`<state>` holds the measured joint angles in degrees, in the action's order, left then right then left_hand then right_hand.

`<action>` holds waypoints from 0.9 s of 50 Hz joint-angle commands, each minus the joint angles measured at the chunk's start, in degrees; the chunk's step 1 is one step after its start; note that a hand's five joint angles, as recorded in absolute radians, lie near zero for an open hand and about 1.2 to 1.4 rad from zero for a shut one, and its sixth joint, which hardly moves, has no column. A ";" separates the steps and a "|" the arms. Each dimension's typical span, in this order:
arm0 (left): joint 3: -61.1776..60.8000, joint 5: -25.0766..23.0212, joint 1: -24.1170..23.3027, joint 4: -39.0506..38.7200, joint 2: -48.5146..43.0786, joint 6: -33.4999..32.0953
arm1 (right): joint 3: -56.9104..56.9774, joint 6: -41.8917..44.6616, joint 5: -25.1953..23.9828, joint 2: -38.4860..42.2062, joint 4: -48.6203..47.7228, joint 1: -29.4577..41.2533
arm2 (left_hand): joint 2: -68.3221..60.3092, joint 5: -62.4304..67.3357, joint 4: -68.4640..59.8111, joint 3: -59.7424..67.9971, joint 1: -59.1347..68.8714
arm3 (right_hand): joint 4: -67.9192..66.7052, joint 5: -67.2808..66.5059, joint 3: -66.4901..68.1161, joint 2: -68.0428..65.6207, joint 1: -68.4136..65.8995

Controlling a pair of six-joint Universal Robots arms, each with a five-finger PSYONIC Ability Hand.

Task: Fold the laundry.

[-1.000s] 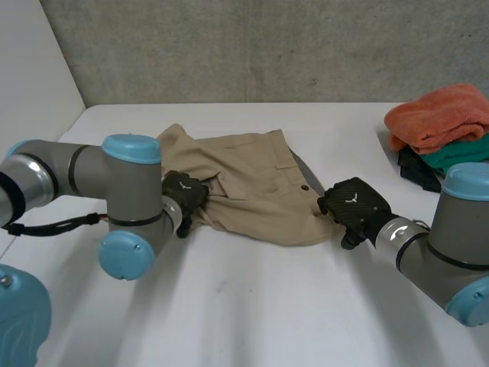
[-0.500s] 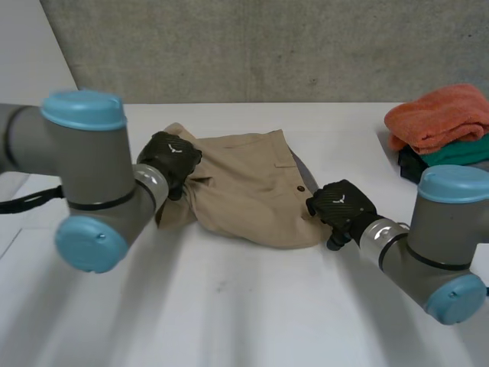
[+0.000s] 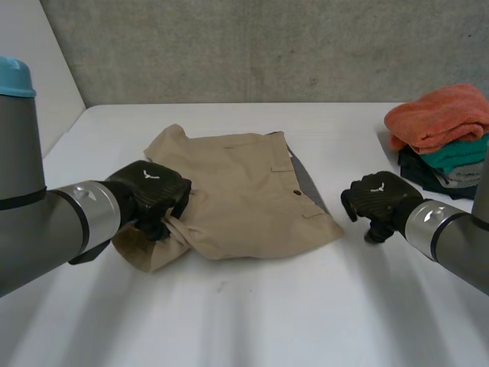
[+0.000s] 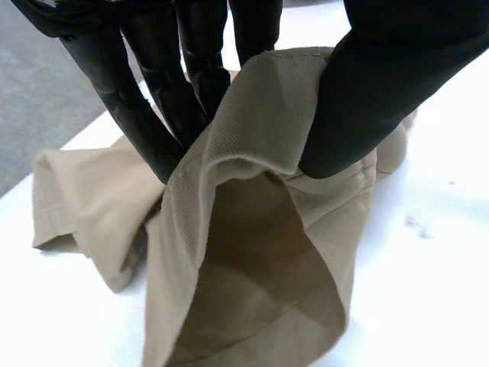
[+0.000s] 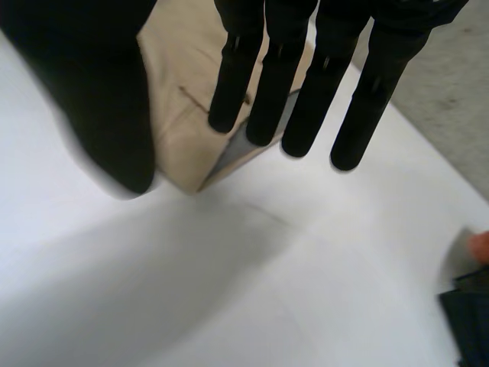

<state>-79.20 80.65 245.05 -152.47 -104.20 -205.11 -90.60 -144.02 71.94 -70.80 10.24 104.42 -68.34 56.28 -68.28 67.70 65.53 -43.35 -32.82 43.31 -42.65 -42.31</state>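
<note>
Left hand: the left hand is clamped on the shorts, pinching the rim of a leg opening between thumb and fingers, toward the tabletop's near-left corner.
Right hand: the right hand is released, fingers straight and holding nothing, over bare tabletop near the shorts' right corner.
Shorts: tan, in the middle of the tabletop and a little to the left. The right part lies flat. The left part is bunched and lifted where the left hand holds it.
Just changed: a second ago the right hand rested on the right corner. It has since let go and drawn off toward the right edge. The left hand has carried its side toward the near edge, and the cloth now lies wider.
Meaning: this looks like spreading, with no fold begun. The bunched left side probably needs laying flat first.
Surface: white and smooth. By the right edge toward the far corner sits a stack with an orange towel on green and dark pieces.
Room: a grey concrete wall stands behind the far edge.
</note>
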 commanded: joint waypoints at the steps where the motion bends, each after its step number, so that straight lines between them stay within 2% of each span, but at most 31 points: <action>1: 3.43 0.65 1.04 -3.18 -2.14 2.34 | -0.28 -1.70 -1.19 4.35 -6.36 2.45 | -11.66 13.72 -11.72 12.30 14.47 | 5.76 5.23 -5.72 5.06 4.72; 9: 9.06 1.88 1.22 -2.74 -6.01 8.93 | 1.38 -10.14 0.04 9.45 -14.10 5.79 | -11.66 13.72 -11.72 12.30 14.47 | 8.79 8.26 -8.75 8.09 7.75; 18: 11.52 1.79 2.09 -1.69 -6.54 10.61 | 4.46 -11.20 3.73 16.13 -19.46 9.57 | -11.66 13.72 -11.72 12.30 14.47 | 7.96 7.43 -7.91 7.25 6.91; 20: 11.70 1.79 2.36 -1.51 -6.36 10.96 | 5.52 -11.20 5.04 17.45 -20.26 10.10 | -11.66 13.72 -11.72 12.30 14.47 | -2.74 -3.27 2.79 -3.45 -3.79; 21: 11.61 1.70 2.45 -1.51 -6.28 11.22 | 5.60 -11.20 5.48 17.63 -20.17 10.19 | -11.66 13.72 -11.72 12.30 14.47 | -14.80 -15.33 14.85 -15.51 -15.85; 22: 11.44 1.53 2.62 -1.34 -6.28 11.83 | 5.69 -11.55 6.71 17.46 -20.26 10.10 | -11.66 13.72 -11.72 12.30 14.47 | -36.43 -36.96 36.47 -37.14 -37.47; 25: 10.73 0.83 2.54 -0.46 -6.10 12.19 | 4.21 -12.86 9.78 14.23 -19.82 8.88 | -11.66 13.72 -11.72 12.30 14.47 | -36.65 -37.18 36.69 -37.35 -37.69; 28: 8.98 -0.23 2.45 0.94 -5.84 12.19 | 2.71 -13.13 9.97 9.12 -18.94 7.47 | -11.66 13.72 -11.72 12.30 14.47 | -36.65 -37.18 36.69 -37.35 -37.69; 32: 4.85 -3.12 2.10 5.25 -4.87 10.70 | 1.39 -9.19 6.11 0.16 -8.60 5.01 | -11.66 13.72 -11.72 12.30 14.47 | -36.65 -37.18 36.69 -37.35 -37.69; 33: 2.93 -4.52 1.92 7.26 -4.43 9.22 | 1.30 -6.22 4.28 -2.73 -1.43 3.70 | -11.66 13.72 -11.72 12.30 14.47 | -36.65 -37.18 36.69 -37.35 -37.69; 36: 0.19 -6.29 1.66 9.55 -3.55 6.31 | 1.04 -0.94 2.33 -5.13 9.33 0.88 | -11.66 13.72 -11.72 12.30 14.47 | -36.65 -37.18 36.69 -37.35 -37.69; 37: -1.47 -7.08 1.48 10.52 -3.29 4.30 | 0.77 2.48 1.45 -5.31 15.80 -0.52 | -11.66 13.72 -11.72 12.30 14.47 | -36.65 -37.18 36.69 -37.35 -37.69; 41: -4.73 -7.27 0.43 10.79 -3.37 0.08 | 0.42 11.88 1.88 -5.40 29.88 -1.15 | -11.66 13.72 -11.72 12.30 14.47 | -36.65 -37.18 36.69 -37.35 -37.69; 45: -5.35 -4.99 -0.01 10.36 -5.39 -2.13 | 0.68 15.52 4.42 -5.13 34.85 -0.36 | -11.66 13.72 -11.72 12.30 14.47 | -36.65 -37.18 36.69 -37.35 -37.69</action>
<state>-82.15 73.67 246.02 -141.94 -107.68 -202.55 -90.12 -137.15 73.98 -76.56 32.50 103.84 -68.34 57.57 -68.28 67.70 65.53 -68.25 -57.05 67.55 -67.02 -61.30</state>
